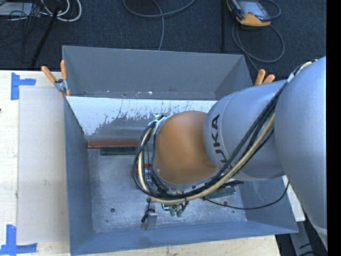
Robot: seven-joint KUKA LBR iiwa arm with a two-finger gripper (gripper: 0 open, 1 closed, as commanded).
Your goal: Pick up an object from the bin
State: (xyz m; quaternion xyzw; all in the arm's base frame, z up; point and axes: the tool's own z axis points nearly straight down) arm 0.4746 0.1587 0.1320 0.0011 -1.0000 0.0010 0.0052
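The bin (pixel 77 196) is grey sheet metal with sloping walls. Its back wall is scuffed with dark vertical scratches and its flat floor is speckled with small dark marks. The arm (pixel 298 127), smooth and pale grey, comes in from the right and bends down over the middle of the floor. Its wrist sits under a rounded, glossy orange cover (pixel 178 145) with black and yellowish cables (pixel 141 164) looped round it. Just below the cover, low over the front of the floor, the gripper (pixel 173 208) pokes out as a small dark cluster with greenish bits, and I cannot tell whether it is open or closed. Few things lie in the bin. A small grey piece (pixel 149 217), blocky with a thin dark stem rising from it, lies on the floor near the front wall, just left of the gripper and apart from it (whether loose or part of the tool is hard to say). At the foot of the back wall, to the left, a long reddish-brown bar (pixel 112 143) lies flat with a shorter dark green bar (pixel 118 151) just in front of it. A dark strip (pixel 226 192) shows under the arm on the right.
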